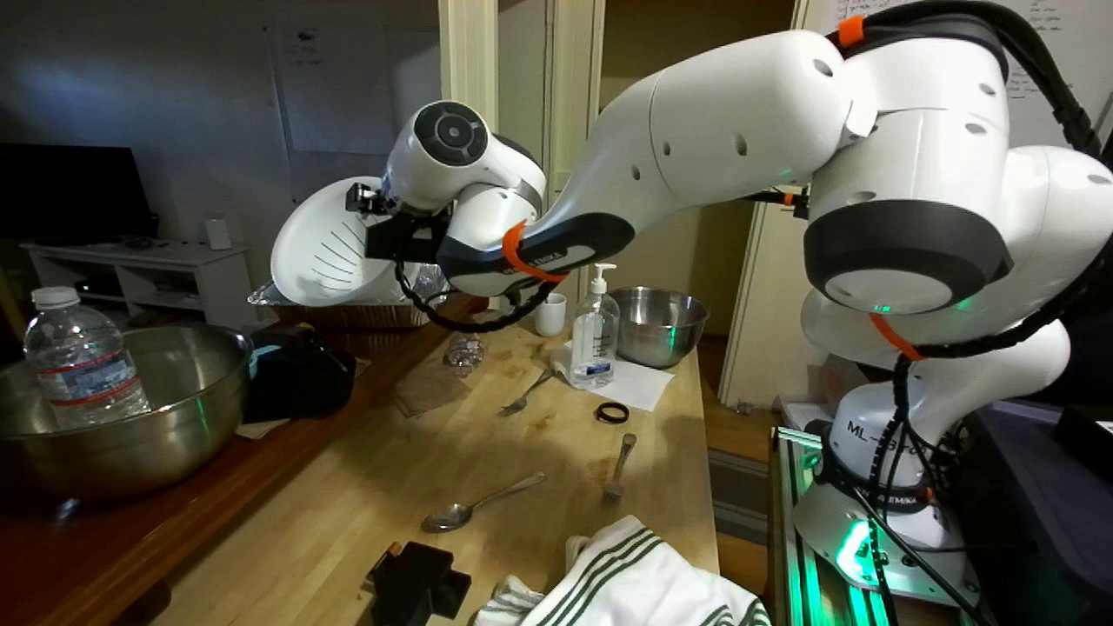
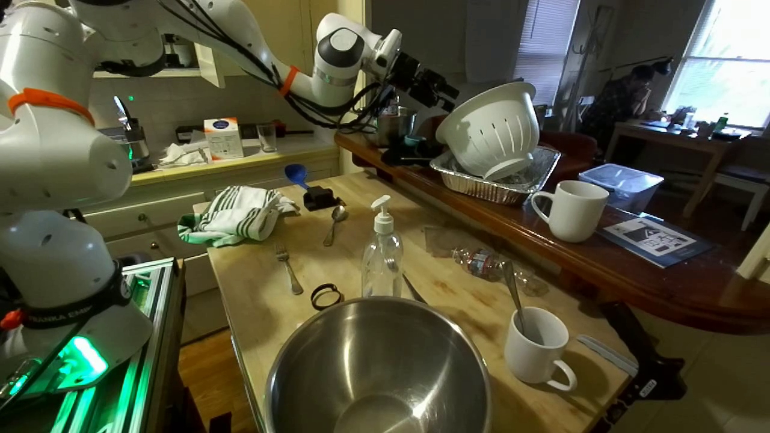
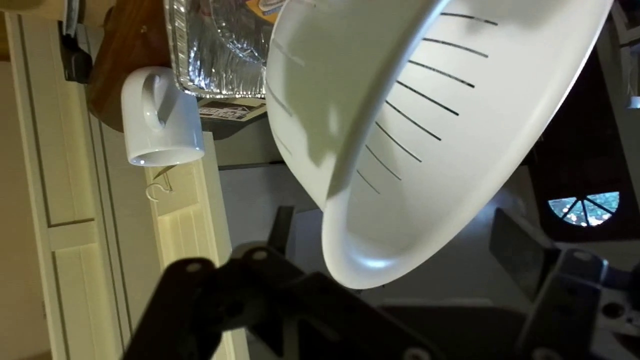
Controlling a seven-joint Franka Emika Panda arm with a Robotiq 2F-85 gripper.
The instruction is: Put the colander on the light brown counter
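nearest the lens, along the bottom of the wrist view: black fingers (image 3: 281, 230) of the gripper (image 3: 391, 215), spread wide, one left of centre and one at lower right, pinching nothing as far as shows. just beyond, across the top centre and right of that view: the white colander (image 3: 415, 130), tilted, narrowing at its rim (image 3: 357, 275) to point down into the gap, closer to the finger at picture left. cannot tell from this whether deep enough between the pads or merely in line with them. in an exterior view, find the colander (image 2: 493, 129) below and right of the fingertips, just beside them, mouth toward upper left, base toward lower right; touching or slightly apart, too hard to judge. further out: a foil tray (image 2: 469, 183) under the base, set on the dark ledge (image 2: 595, 264) right of centre, near a mug (image 2: 580, 210). past the ledge, lower and toward the middle of both exterior views: the light brown counter (image 1: 513, 443), not yet bearing the colander. by judgement, best to close across the wall, one finger outside and one inside, then lift well free of the tray before swinging over to the counter. expect a lopsided hold at the rim, apt to let the colander droop or turn; so lower slowly, keeping off the spoon (image 1: 454, 516) and fork (image 1: 620, 469), lower centre in an exterior view.
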